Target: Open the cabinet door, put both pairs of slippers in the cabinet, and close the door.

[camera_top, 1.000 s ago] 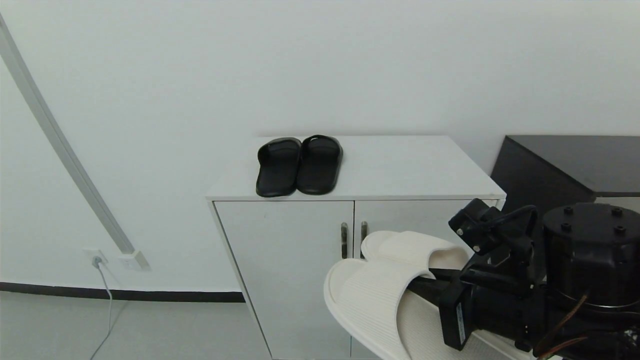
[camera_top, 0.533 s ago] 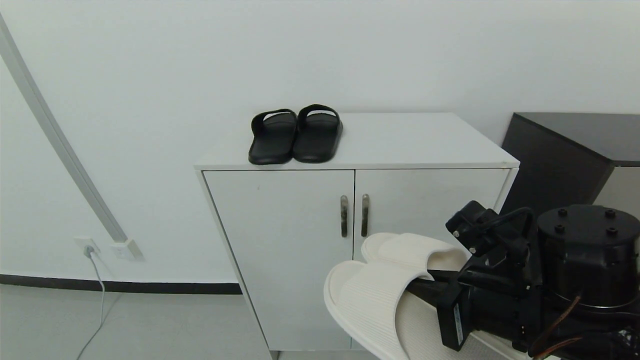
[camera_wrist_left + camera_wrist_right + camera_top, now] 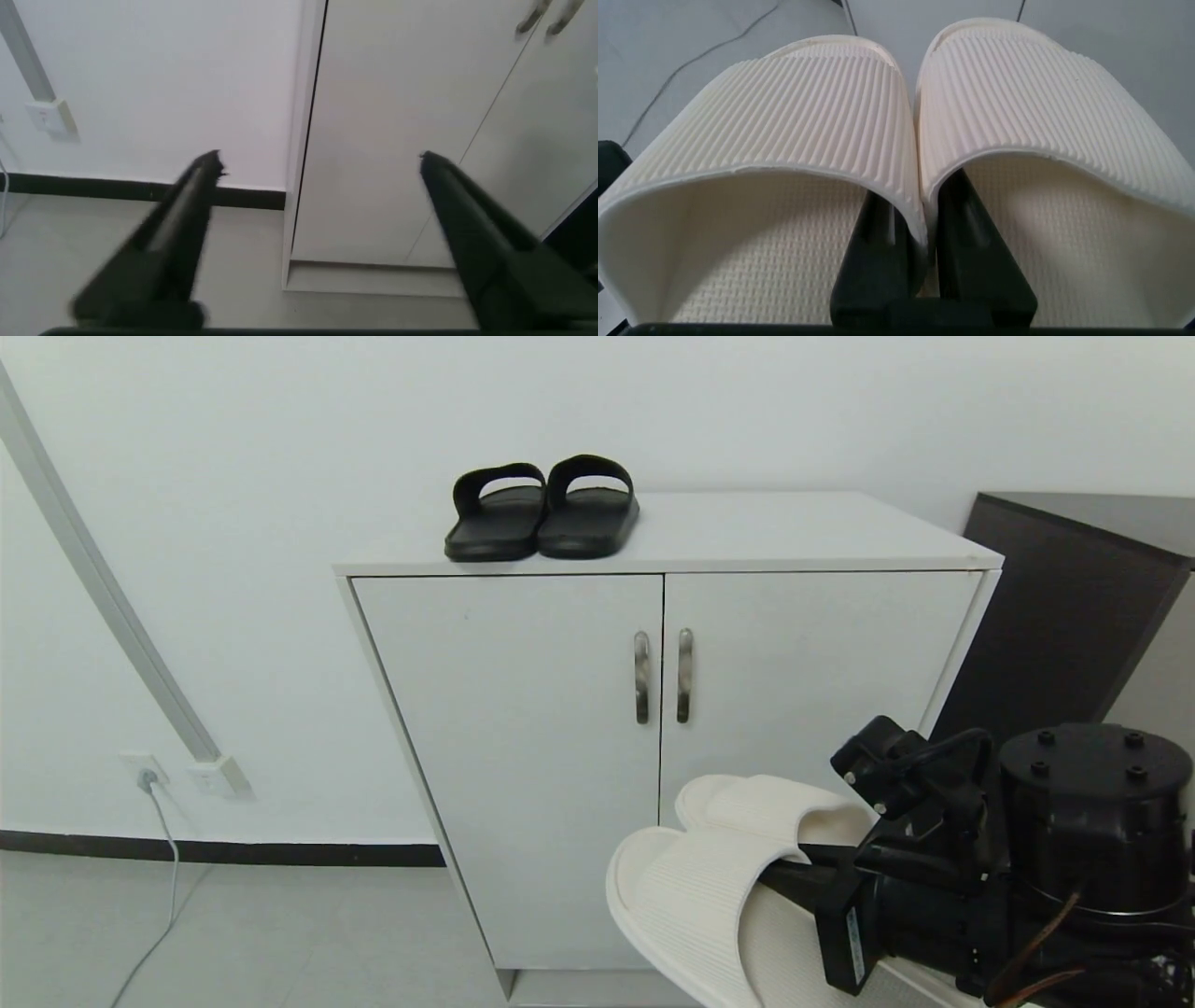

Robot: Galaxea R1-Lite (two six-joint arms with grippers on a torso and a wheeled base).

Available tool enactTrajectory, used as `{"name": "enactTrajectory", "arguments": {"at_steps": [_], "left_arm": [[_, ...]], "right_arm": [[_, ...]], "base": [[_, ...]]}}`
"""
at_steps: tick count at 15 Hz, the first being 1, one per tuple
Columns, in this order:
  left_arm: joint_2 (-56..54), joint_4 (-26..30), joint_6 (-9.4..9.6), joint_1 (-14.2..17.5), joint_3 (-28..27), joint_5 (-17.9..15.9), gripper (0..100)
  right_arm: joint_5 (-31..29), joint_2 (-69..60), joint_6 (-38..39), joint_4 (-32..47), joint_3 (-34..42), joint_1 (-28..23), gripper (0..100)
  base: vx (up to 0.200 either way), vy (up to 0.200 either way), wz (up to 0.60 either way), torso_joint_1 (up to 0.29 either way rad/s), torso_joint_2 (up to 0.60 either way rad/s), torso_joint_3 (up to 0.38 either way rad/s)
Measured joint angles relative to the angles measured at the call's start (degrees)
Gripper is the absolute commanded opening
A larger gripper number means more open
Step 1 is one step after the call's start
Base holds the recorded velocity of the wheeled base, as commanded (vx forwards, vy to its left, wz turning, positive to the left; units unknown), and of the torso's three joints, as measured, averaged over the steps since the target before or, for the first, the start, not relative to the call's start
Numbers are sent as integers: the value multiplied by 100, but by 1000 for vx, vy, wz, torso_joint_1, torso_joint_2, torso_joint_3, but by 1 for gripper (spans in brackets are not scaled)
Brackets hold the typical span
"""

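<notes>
Here, right gripper (image 3: 920,266) clamps ribbed cream slippers (image 3: 785,121); black slippers (image 3: 541,518) smooth.

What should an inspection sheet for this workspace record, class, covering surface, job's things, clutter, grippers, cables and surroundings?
Surface: top of the white two-door cabinet.
Job's things: both doors shut, metal handles side by side; black rubber slide slippers on the top, towards its left; cream ribbed slippers held low before the right door.
Clutter: nothing seen.
Grippers: left gripper open; right gripper shut on the cream ribbed slippers.
Cables: grey cable from wall socket trailing onto floor.
Surroundings: white wall, slanted grey trunking, dark unit right of the cabinet.
</notes>
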Motion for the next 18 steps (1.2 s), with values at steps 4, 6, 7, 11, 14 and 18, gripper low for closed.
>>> {"name": "enactTrajectory", "arguments": {"at_steps": [4,6,7,11,14,18], "left_arm": [[0,0,0,0,0,-28,100],[0,11,-2,0,2,-50,100],[0,6,-6,0,2,-55,100],[61,11,2,-18,2,-71,100],[293,9,71,-105,0,-106,100],[686,-18,345,-148,-33,-165,100]], "right_arm": [[-5,6,-133,-13,72,13,0],[-18,-6,-156,-9,149,17,0],[-24,-16,-156,-27,177,17,0],[-29,-60,-155,-44,295,11,0],[-33,-132,-166,-50,325,-2,0],[-22,-155,-501,-68,428,0,0]], "base": [[0,0,0,-47,436,388],[0,0,0,-14,332,322],[0,0,0,-2,134,134],[0,0,0,1,23,20],[0,0,0,0,0,0],[0,0,0,0,0,0]]}}
